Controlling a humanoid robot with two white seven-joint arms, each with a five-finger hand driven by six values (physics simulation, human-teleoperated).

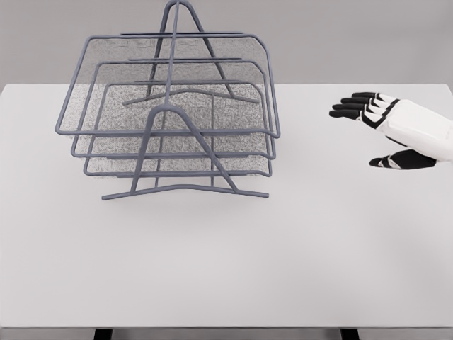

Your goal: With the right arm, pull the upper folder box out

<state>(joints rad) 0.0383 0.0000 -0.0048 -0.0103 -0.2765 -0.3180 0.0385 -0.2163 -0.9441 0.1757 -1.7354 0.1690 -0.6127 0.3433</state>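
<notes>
A grey wire-mesh rack of three stacked trays [170,120] stands on the white table at the left of the middle. Its upper tray [166,88] sits pushed in, level with the two below; its front rim [170,132] faces me. An arched wire frame [180,152] holds the trays at the front and another at the back. My right hand [364,131] hovers over the table at the right edge, well to the right of the rack and apart from it. Its black-tipped fingers [350,108] are spread, the thumb [396,161] points left, and it holds nothing.
The white table [226,255] spans the whole view, with its far edge behind the rack and its front edge at the bottom. A plain grey wall stands behind.
</notes>
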